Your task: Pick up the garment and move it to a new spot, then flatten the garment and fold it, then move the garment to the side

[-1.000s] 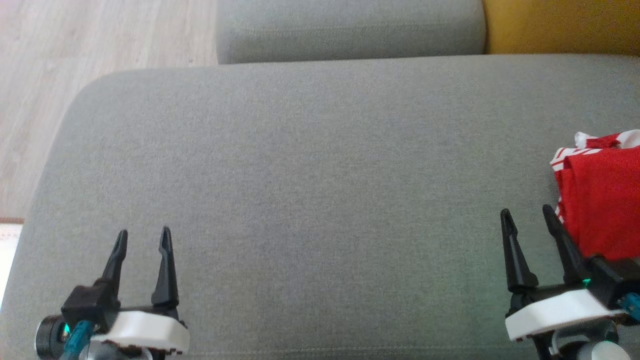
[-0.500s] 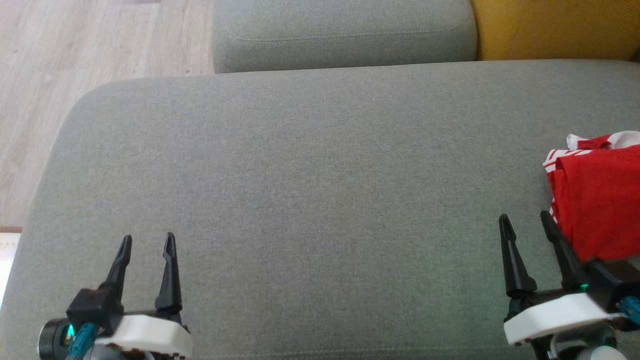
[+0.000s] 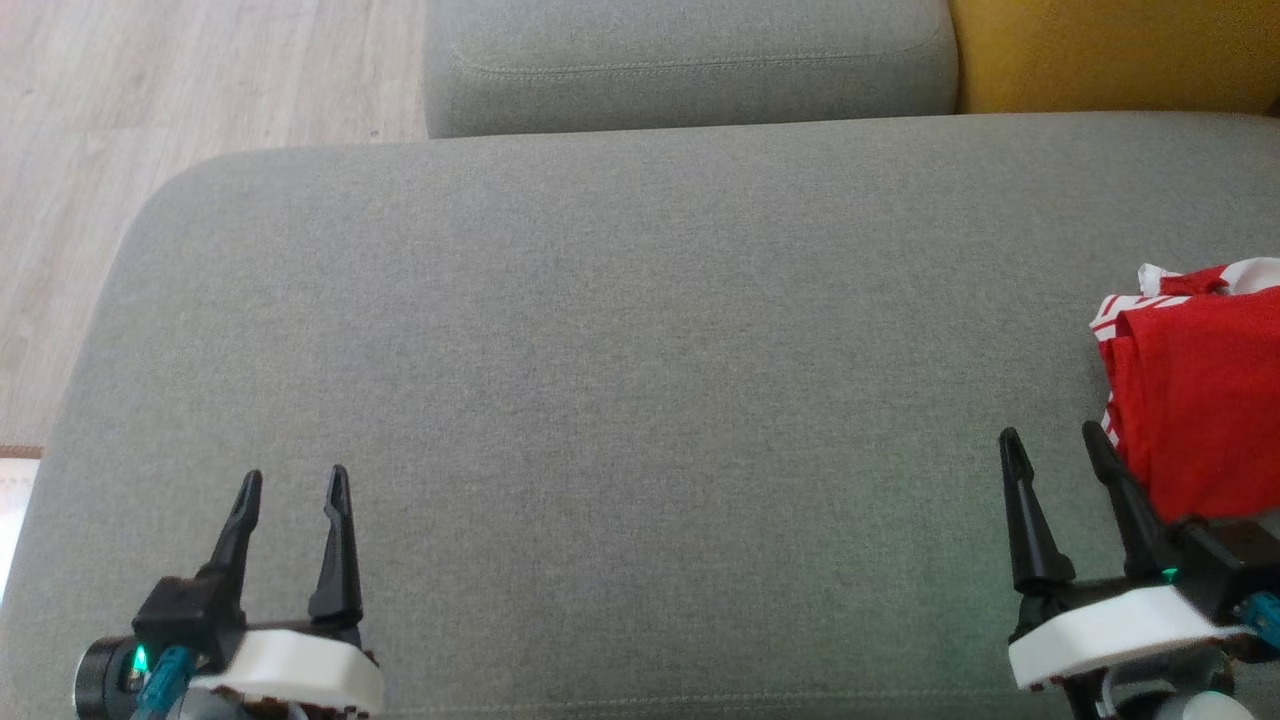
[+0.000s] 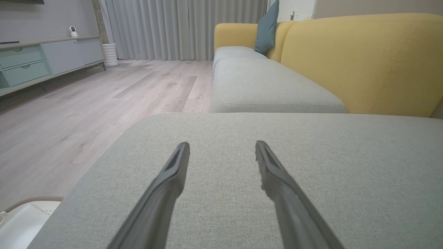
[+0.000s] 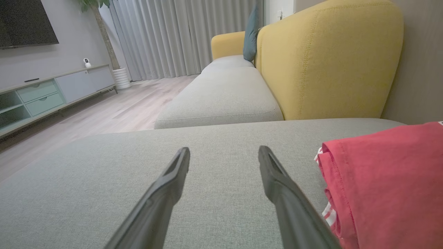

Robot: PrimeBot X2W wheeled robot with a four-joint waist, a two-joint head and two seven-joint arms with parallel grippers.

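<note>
A broad grey seat cushion point(image 3: 620, 380) takes up most of the scene. It has a tight, slightly heathered weave, rounded corners and a stitched seam near its front edge. Beyond it lies a second cushion point(image 3: 690, 60) of the same cloth, narrower, with piping along its rim. A mustard-yellow backrest point(image 5: 328, 65) rises to the right of the second cushion, padded and smooth, with a line of topstitching down its face. Pale wood-plank floor point(image 3: 150, 90) runs off to the left.

The garment point(image 3: 1200, 400) sits at the right edge of the big cushion. It is soft red knit, folded into a thick, loosely squared bundle with a hemmed edge, and red-and-white striped trim peeks out on its left and far sides.

The right tool point(image 3: 1052, 438) hovers low over the cushion with its two tapered black fingers spread wide and nothing between them. Its outer finger is just beside the garment's edge, though I cannot tell if they touch. The left tool point(image 3: 293, 482) is well apart at the opposite side, equally wide open and empty over bare fabric.
</note>
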